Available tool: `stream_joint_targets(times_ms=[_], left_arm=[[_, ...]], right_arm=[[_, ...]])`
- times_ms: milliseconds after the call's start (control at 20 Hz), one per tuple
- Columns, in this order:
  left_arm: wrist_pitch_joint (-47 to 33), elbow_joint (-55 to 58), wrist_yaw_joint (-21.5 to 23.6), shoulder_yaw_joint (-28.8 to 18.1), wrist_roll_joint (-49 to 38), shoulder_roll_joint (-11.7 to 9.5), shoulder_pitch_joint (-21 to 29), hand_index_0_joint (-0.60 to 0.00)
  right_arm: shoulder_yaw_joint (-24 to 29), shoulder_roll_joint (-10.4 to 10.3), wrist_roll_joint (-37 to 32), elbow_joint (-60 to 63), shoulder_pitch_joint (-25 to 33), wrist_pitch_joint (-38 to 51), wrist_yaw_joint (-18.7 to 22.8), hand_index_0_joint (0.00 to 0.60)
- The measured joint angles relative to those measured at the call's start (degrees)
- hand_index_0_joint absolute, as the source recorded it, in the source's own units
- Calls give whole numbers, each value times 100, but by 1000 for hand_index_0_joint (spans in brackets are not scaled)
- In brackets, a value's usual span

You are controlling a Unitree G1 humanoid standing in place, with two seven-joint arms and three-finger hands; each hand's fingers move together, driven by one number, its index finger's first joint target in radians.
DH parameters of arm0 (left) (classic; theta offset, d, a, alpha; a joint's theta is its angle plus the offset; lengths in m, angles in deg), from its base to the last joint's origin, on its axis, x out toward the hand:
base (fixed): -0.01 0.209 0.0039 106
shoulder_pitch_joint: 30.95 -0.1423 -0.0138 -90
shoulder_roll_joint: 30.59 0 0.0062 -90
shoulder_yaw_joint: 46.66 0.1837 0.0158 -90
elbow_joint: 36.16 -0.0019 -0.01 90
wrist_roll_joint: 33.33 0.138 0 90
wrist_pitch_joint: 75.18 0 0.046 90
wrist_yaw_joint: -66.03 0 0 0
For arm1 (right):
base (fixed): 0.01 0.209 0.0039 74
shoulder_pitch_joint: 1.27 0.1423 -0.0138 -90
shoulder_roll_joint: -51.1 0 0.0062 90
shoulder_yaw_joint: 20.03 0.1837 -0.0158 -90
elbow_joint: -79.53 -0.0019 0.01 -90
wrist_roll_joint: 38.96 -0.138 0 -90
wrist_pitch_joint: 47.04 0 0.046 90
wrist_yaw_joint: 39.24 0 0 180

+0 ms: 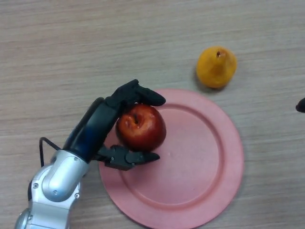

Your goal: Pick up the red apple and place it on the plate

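Note:
The red apple (pixel 141 127) is over the left part of the pink plate (pixel 200 162), stem side up. My left hand (pixel 102 126) comes in from the lower left and is shut on the apple, fingers curled over its top and thumb under its lower side. Whether the apple rests on the plate or hangs just above it I cannot tell. Only a small black tip of my right hand (pixel 300 105) shows at the right edge.
A yellow pear-shaped fruit (pixel 216 66) lies on the wooden table (pixel 71 47) just beyond the plate's upper right rim.

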Motion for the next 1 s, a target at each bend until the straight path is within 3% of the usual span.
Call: stream_joint_targets(times_ms=[150, 250, 350, 500, 650, 700, 750, 800, 900, 1000], left_arm=[[105, 159, -7, -13, -69, 0, 1, -200], [270, 406, -388, -251, -584, -13, 19, 0], [683, 1078, -583, -519, -1206, -202, 311, 0], [956, 1428, -533, -1036, -1719, -232, 767, 0], [1067, 1511, 160, -1276, -2583, -413, 1130, 0], [1485, 1706, 355, -1389, -2847, -495, 1182, 0], [2374, 2044, 502, -1680, -3654, -673, 1199, 0], [2822, 2165, 514, -1882, -4113, -723, 1199, 0], [3095, 2187, 753, -2146, -4863, -992, 1182, 0], [3061, 2178, 905, -2428, -5027, -1297, 1029, 0]], right_arm=[[-5, 0, 0, -23, -16, 0, 1, 0], [-161, 0, 82, -22, -2, 1, 70, 0], [-424, -9, 270, 3, 17, 1, 74, 0], [-487, -57, 335, 52, 46, 4, 2, 0], [-618, -117, 565, 132, 101, 2, -77, 0], [-618, -118, 562, 131, 126, 2, -168, 0], [-611, -118, 564, 138, 121, 2, -210, 0], [-610, -122, 564, 159, 109, 2, -210, 0], [-615, -225, 563, 177, 26, 2, -213, 0], [-628, -283, 565, 175, -30, 0, -222, 0]])
